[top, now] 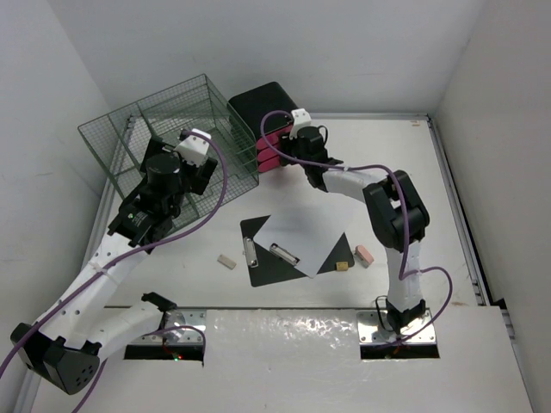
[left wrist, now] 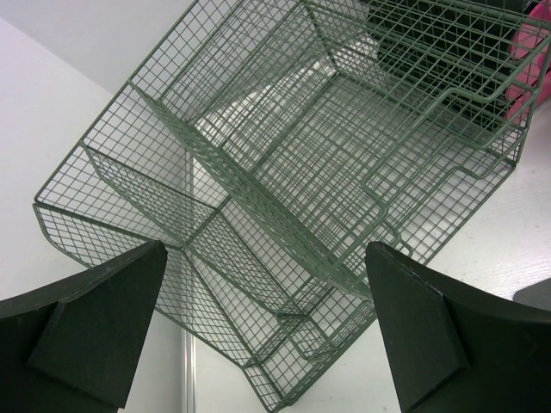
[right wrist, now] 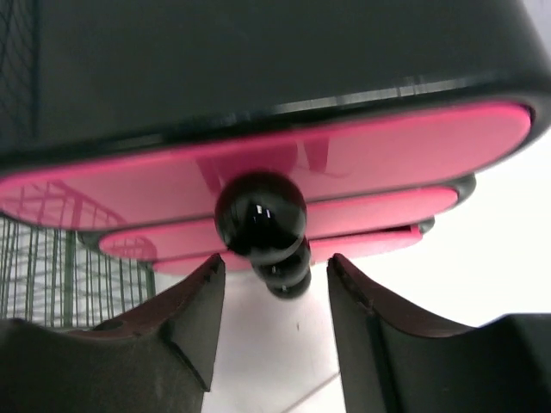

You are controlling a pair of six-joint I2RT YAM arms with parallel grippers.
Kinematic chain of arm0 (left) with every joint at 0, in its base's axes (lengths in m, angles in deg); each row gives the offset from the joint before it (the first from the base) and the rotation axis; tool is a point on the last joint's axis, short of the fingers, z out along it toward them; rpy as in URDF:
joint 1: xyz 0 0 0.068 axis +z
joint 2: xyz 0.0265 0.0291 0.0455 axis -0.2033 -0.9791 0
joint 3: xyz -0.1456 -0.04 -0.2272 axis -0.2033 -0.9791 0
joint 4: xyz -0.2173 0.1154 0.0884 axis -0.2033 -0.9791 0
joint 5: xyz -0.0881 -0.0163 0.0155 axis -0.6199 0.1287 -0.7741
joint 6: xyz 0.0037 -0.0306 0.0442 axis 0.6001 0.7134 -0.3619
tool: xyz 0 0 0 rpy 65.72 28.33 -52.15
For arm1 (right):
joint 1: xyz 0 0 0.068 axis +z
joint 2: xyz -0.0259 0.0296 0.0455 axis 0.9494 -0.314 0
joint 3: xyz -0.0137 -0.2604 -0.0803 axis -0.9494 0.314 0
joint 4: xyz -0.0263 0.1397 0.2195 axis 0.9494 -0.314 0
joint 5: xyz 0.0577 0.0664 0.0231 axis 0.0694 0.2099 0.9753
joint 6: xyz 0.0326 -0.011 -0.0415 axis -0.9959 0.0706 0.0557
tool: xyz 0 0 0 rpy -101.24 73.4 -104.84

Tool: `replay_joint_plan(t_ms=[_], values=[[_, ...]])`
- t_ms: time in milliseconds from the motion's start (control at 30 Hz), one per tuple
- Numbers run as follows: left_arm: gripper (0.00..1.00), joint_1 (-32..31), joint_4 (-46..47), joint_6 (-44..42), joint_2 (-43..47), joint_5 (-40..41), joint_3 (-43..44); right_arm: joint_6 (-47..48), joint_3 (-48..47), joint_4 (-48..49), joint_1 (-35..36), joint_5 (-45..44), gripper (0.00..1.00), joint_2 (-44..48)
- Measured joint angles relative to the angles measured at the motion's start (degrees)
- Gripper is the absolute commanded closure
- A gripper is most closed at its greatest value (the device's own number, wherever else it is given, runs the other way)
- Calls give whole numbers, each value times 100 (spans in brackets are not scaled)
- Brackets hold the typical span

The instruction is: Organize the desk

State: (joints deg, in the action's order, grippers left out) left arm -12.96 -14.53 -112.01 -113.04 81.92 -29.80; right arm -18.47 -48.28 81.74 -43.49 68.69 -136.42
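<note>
The desk [top: 405, 189] is a large white tabletop with metal edge rails. At its far left my left gripper [top: 200, 172] hovers by a green wire rack [top: 172, 120]. In the left wrist view this gripper [left wrist: 267, 258] stands wide open and empty, facing the rack [left wrist: 301, 172]. My right gripper [top: 280, 157] is at the front of a black box with pink drawers [top: 263, 112]. In the right wrist view it [right wrist: 275, 280] is open. Its fingers [right wrist: 194, 310] sit just below the drawers' black knobs [right wrist: 261, 213], either side of them and touching nothing.
A black clipboard with white paper [top: 293, 245] lies mid-desk. Near it are a beige eraser [top: 226, 261], a pink eraser [top: 363, 255] and a small tan block [top: 343, 266]. Walls close in on three sides.
</note>
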Motion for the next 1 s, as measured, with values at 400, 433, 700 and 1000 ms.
replay_joint_plan(t_ms=[400,433,700,1000], values=[[0,0,0,0,0,-2,0,-4,-546,-138,0,31,61,-507],[0,0,0,0,0,-4,0,-7,-546,-138,0,28,61,-509],[0,0,-2,-2,0,-33,0,-28,-407,83,-31,-24,93,-501],[0,0,-262,-83,-33,-702,2,-188,1034,798,-39,15,100,295]])
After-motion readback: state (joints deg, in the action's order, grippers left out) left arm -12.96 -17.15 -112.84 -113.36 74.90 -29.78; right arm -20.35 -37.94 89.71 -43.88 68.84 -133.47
